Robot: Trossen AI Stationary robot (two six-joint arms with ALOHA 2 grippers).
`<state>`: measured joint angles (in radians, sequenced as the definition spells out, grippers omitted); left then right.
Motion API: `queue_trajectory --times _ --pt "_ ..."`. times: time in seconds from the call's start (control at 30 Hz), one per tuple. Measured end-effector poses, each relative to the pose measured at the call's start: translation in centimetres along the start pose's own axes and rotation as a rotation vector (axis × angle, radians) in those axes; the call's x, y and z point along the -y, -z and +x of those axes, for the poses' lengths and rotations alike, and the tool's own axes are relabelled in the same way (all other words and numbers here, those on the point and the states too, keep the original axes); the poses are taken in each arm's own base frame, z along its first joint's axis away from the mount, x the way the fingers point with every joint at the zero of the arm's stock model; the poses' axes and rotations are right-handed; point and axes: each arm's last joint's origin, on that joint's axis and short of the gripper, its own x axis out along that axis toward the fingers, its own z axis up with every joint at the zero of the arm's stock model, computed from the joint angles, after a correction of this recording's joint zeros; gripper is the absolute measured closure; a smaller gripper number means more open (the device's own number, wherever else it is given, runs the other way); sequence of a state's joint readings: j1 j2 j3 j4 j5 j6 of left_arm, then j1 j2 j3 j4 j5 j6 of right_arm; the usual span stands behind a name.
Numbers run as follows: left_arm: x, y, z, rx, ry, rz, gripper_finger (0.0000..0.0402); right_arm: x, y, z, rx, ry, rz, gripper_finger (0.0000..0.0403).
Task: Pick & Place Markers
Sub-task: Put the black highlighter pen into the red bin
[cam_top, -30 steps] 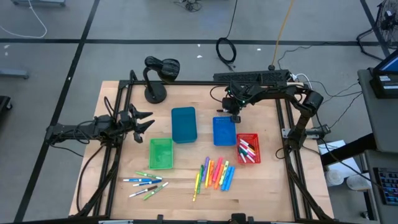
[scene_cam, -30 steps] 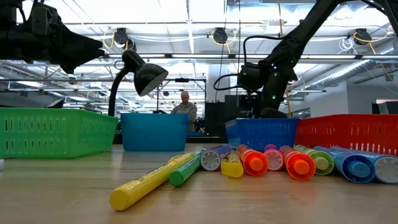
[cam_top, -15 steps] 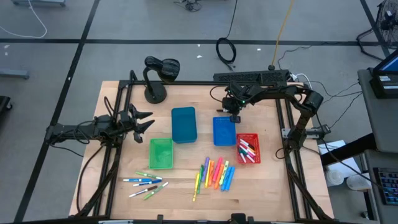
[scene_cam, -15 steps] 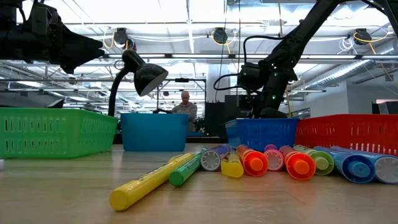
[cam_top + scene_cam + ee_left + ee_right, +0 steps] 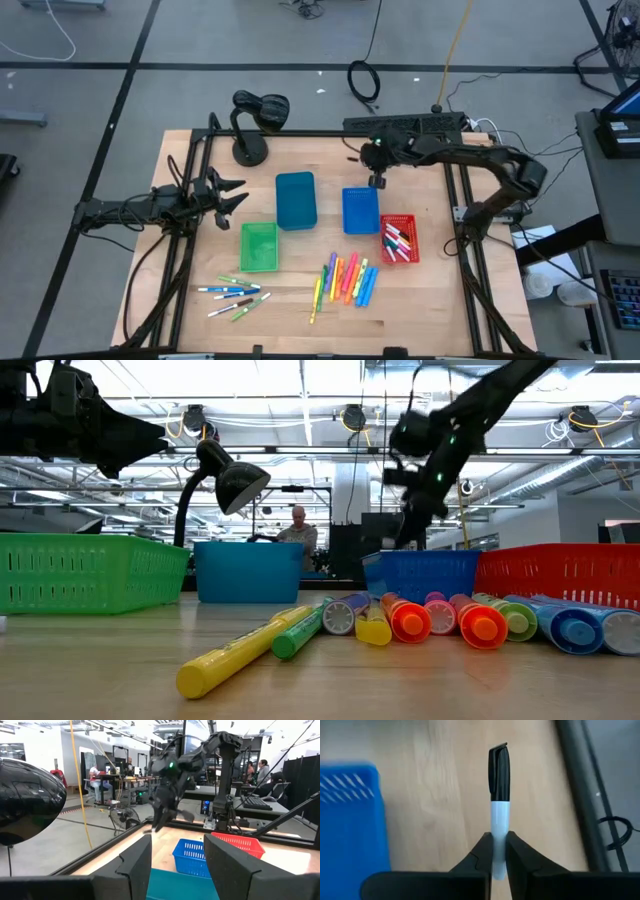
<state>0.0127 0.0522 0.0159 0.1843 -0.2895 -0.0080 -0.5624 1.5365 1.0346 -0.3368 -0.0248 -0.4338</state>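
Note:
My right gripper (image 5: 378, 180) hangs above the table just past the far end of the blue bin (image 5: 360, 211), shut on a marker (image 5: 498, 795) with a pale body and a black cap. It also shows in the low view (image 5: 408, 532), high over that bin. Neon markers (image 5: 346, 280) lie in a row near the front edge, and thin white markers (image 5: 235, 295) lie to their left. More markers lie in the red bin (image 5: 410, 222). My left gripper (image 5: 236, 195) waits open at the table's left side, its fingers (image 5: 135, 865) level. My right gripper pinches the marker's pale body (image 5: 498, 827) between its two fingers. The marker lies along the fingers, with its black cap end (image 5: 499, 770) sticking out past the fingertips. It is lifted clear of the table and the bins, slanting downward.
A teal bin (image 5: 296, 200) and a green bin (image 5: 258, 246) stand left of the blue one. A black desk lamp (image 5: 252, 125) stands at the far left. A black frame rail (image 5: 580, 785) runs along the table's far edge. A person (image 5: 298, 528) sits in the room behind.
My right gripper has risen from near the table top just past the blue bin's far end, staying shut, and has tipped from pointing steeply down to a slant.

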Motion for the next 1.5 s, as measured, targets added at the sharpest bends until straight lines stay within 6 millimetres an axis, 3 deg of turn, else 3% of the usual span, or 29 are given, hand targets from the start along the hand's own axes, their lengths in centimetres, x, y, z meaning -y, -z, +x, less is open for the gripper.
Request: queue_trajectory --times 0.23,0.43,0.67,0.87,1.03,1.2,1.5 --pt "0.0 0.0 0.0 0.0 0.0 0.0 0.0217 -1.5 -0.9 -5.2 0.087 -0.009 0.135 0.0385" --pt "0.0 0.0 0.0 0.0 0.0 0.0 0.0217 -3.6 0.2 -8.7 -0.001 -0.076 0.418 0.0385" --pt "0.0 0.0 0.0 0.0 0.0 0.0 0.0217 -8.2 2.5 -12.0 -0.277 -0.139 0.728 0.0385" --pt "0.0 0.0 0.0 0.0 0.0 0.0 0.0217 -12.3 3.1 -14.1 -0.326 -0.1 0.861 0.0385" --pt "0.0 0.0 0.0 0.0 0.0 0.0 0.0217 -15.6 3.9 -14.6 -0.325 -0.068 0.92 0.0385" --pt "0.0 0.0 0.0 0.0 0.0 0.0 0.0217 -18.2 5.6 -13.6 -0.323 -0.078 0.939 0.0385" --pt "0.0 0.0 0.0 0.0 0.0 0.0 0.0218 -19.9 8.3 -10.6 -0.302 -0.136 0.935 0.0382"
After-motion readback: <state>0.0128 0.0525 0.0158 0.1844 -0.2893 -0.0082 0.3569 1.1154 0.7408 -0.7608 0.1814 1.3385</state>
